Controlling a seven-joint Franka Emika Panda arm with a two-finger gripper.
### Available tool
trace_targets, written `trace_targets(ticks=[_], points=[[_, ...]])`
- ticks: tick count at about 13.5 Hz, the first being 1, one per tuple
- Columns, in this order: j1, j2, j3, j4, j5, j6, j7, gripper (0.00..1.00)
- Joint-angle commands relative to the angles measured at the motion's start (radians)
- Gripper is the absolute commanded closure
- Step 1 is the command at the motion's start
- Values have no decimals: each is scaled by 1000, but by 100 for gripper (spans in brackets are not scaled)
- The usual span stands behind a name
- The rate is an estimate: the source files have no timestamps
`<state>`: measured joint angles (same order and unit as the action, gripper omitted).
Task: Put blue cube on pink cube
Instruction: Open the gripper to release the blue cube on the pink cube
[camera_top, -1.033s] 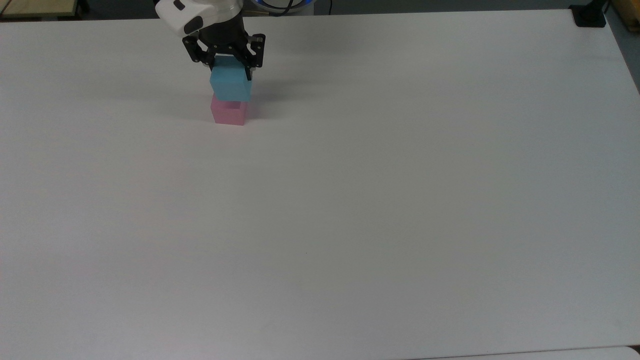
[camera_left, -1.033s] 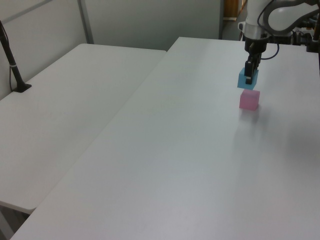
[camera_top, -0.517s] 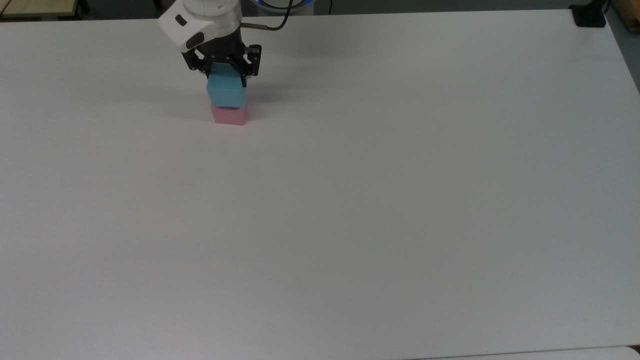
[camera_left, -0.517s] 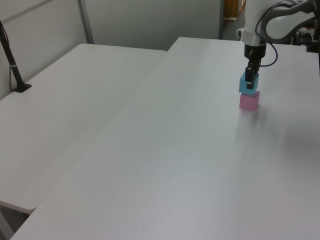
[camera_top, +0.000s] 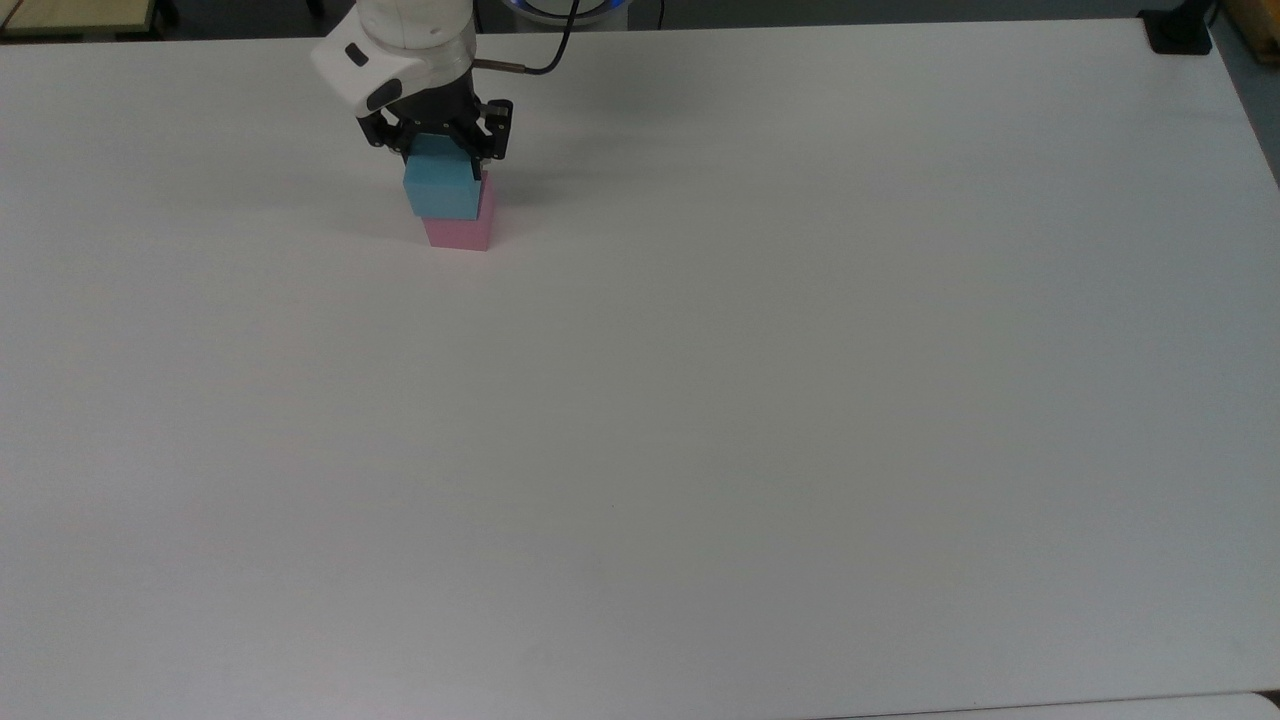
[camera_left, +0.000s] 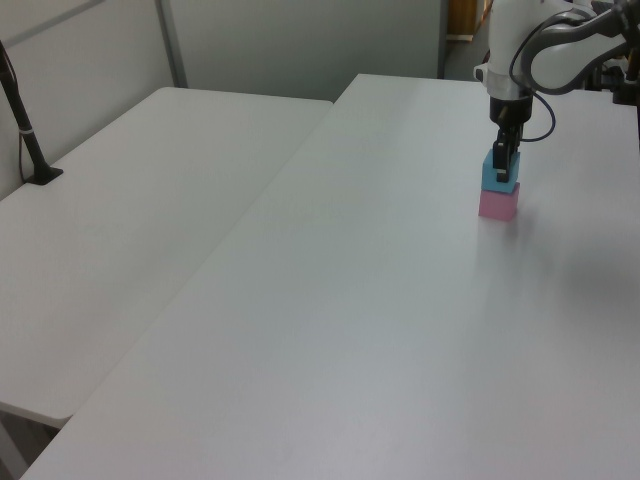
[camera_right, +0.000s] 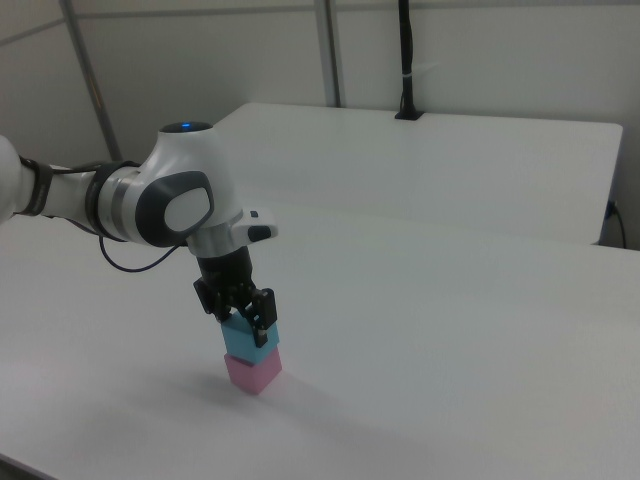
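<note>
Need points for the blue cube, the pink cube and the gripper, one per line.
blue cube (camera_top: 438, 192), top view, on its front face.
pink cube (camera_right: 250, 373), right view, on its near face below the blue cube.
gripper (camera_left: 503, 170), left view, midway between the fingers, shut on the blue cube.

A plain sky-blue cube (camera_top: 440, 190), a pale pink cube (camera_top: 458, 232), a black end effector (camera_top: 437, 142) and a white tabletop (camera_top: 700, 400) are seen

Even, soft overhead light w/ faint shadows on white table (camera_top: 700, 400), no glare
</note>
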<state>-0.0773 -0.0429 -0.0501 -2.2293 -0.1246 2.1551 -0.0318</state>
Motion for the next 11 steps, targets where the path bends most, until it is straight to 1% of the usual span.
trace_targets(ticks=[1,6,7,8,9,11], points=[[-2,-25,3,-42,-43,34,16,34],[-1,-37,3,-42,-43,25,16,34],[-1,-38,3,-44,-43,22,16,31],[-1,-37,3,-42,-44,16,15,20],[1,-38,3,-42,-47,12,15,14],[4,-38,3,-42,-50,6,16,6]])
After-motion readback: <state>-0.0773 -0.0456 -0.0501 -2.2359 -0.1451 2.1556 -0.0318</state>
